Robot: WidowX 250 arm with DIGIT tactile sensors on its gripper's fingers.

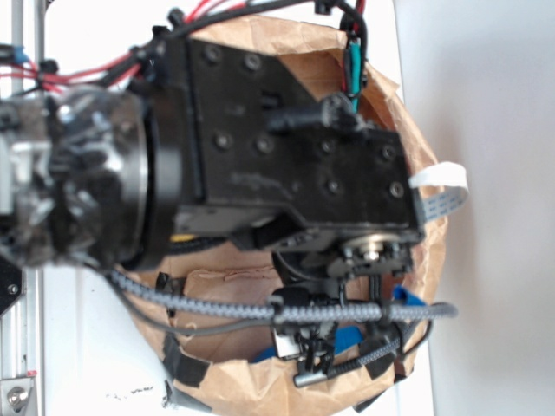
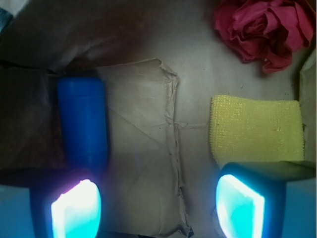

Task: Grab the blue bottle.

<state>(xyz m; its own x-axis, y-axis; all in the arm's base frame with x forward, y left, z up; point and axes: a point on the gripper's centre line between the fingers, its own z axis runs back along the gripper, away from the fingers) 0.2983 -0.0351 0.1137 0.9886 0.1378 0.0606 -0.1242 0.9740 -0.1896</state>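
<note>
Brown paper bag [image 2: 148, 148] holds 3 things: 1 blue bottle [image 2: 82, 124], 1 yellow cloth [image 2: 257, 130], 1 red fake rose. Bottle lies at left in wrist view, its near end just above the left finger [image 2: 74, 210]. Cloth at right, lower than the right finger, not touching it; rose far right corner. Gripper [image 2: 156, 208] wide open, nothing betw fingers, bare creased paper in the middle. Exterior view: arm covers most of bag, only blue bits [image 1: 351, 336] show
</note>
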